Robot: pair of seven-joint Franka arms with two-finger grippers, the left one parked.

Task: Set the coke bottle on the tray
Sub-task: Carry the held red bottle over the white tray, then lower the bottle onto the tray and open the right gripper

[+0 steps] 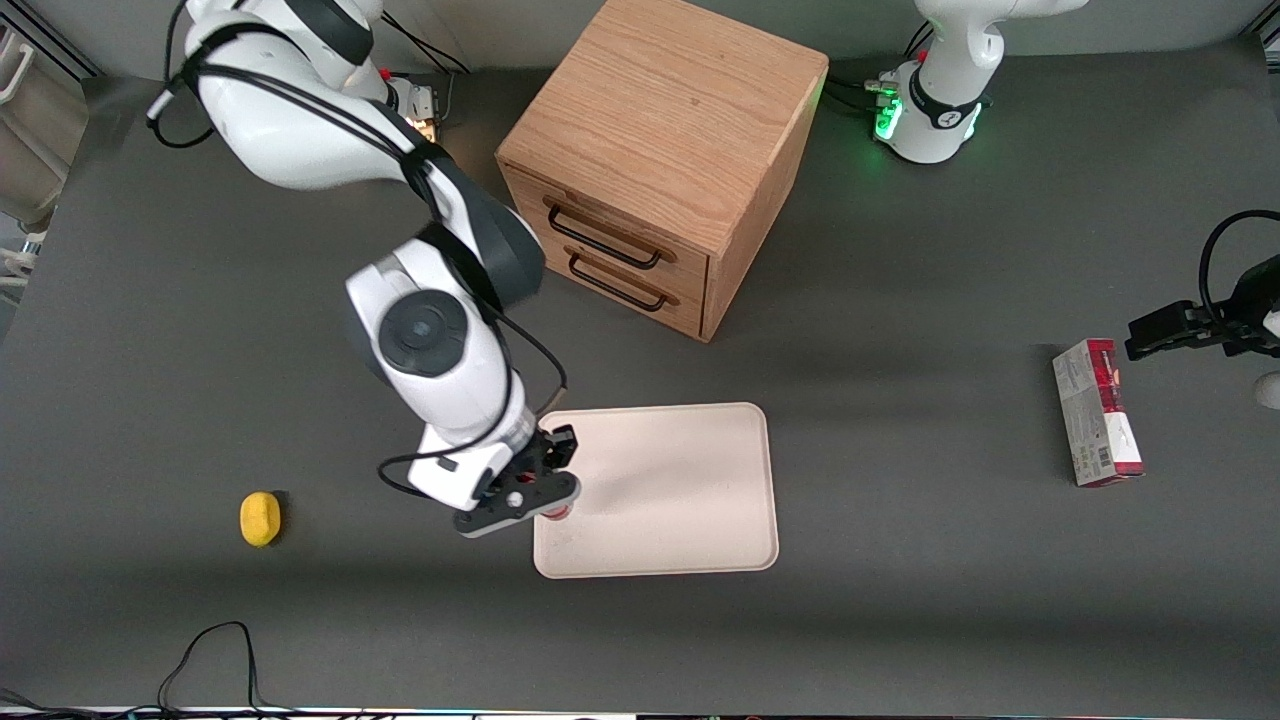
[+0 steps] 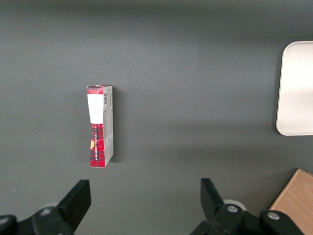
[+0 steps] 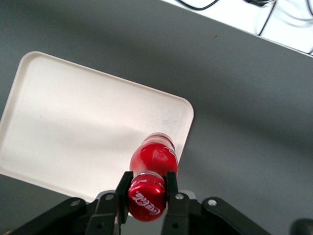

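My right gripper is shut on the red cap of the coke bottle and holds it upright. In the right wrist view the bottle's body hangs over the rounded corner of the cream-white tray, the fingers pressed on both sides of the cap. In the front view only a sliver of the red bottle shows under the gripper, at the edge of the tray that faces the working arm's end. I cannot tell whether its base touches the tray.
A wooden drawer cabinet stands farther from the front camera than the tray. A yellow lump lies toward the working arm's end. A red-and-grey carton lies toward the parked arm's end, also in the left wrist view.
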